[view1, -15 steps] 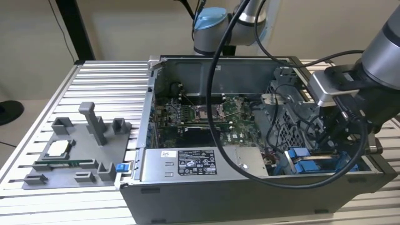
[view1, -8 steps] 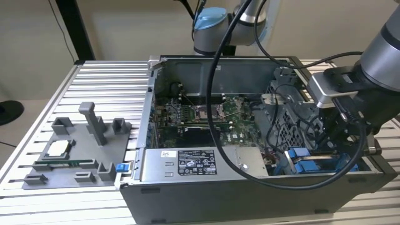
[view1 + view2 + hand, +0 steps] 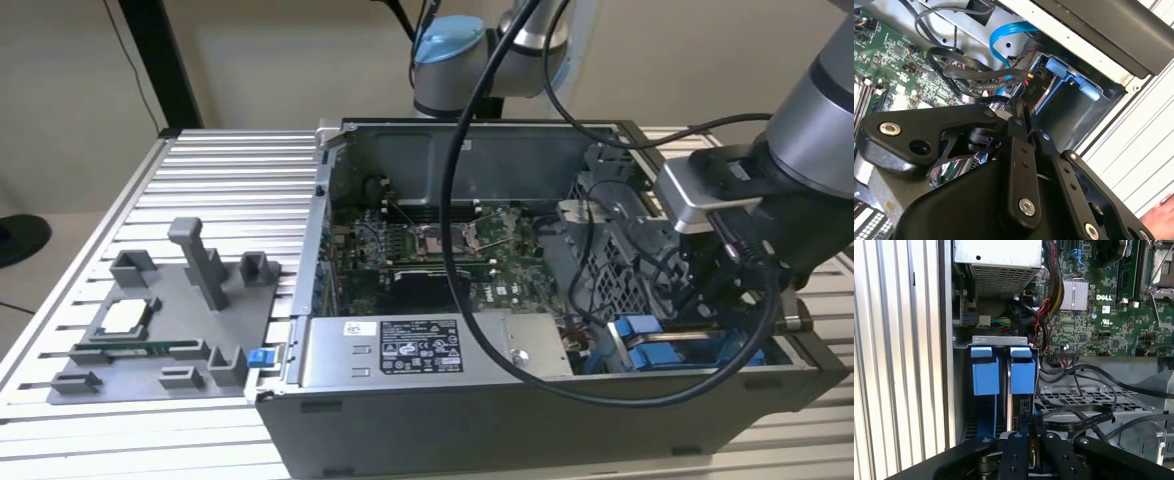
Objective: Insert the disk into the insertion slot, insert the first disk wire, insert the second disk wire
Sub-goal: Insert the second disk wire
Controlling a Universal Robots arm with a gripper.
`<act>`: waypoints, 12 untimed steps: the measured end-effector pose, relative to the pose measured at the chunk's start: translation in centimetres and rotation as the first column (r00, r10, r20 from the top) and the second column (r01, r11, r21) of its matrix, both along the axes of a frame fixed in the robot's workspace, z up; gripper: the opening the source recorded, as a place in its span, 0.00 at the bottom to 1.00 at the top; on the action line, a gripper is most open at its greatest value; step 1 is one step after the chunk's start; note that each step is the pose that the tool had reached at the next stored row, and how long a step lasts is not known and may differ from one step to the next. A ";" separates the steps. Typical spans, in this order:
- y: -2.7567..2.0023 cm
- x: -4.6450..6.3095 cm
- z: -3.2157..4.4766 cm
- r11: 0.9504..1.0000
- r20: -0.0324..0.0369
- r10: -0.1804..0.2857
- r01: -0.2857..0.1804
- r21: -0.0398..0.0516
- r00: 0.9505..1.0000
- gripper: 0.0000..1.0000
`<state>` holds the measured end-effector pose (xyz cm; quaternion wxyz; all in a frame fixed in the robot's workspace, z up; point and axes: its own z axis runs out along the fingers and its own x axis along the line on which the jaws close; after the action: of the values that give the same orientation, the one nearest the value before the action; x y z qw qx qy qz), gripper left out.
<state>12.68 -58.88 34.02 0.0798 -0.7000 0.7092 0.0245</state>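
Observation:
The disk stands on edge in the insertion slot, whose bright blue rails also show at the case's near corner on the exterior view's right. In the second wrist view the disk sits inside its blue frame, with a light blue wire looping above it. My gripper hangs just over the disk's end, fingers pressed together on the end of a flat black disk wire. The shut fingers of the gripper point at the disk. The arm reaches down into the case.
The open computer case holds a green motherboard, a grey labelled power-supply box and a perforated metal cage with loose black cables. A grey parts fixture lies on the slatted table at the exterior view's left. A hand shows beside the case.

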 end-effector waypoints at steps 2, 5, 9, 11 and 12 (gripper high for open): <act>-0.01 0.0 -0.02 1.000 0.000 0.000 0.000 0.000 1.000 0.00; 0.00 0.0 -0.02 1.000 0.000 0.000 0.000 0.000 1.000 0.00; 0.00 -0.2 -0.43 1.000 0.004 0.000 0.000 -0.001 1.000 0.00; 0.00 -0.2 -0.63 1.000 0.004 0.000 0.000 -0.002 1.000 0.00; 0.01 -0.2 -0.66 1.000 0.004 0.000 0.000 -0.002 1.000 0.00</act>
<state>12.47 -58.88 33.35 0.0807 -0.7002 0.7090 0.0223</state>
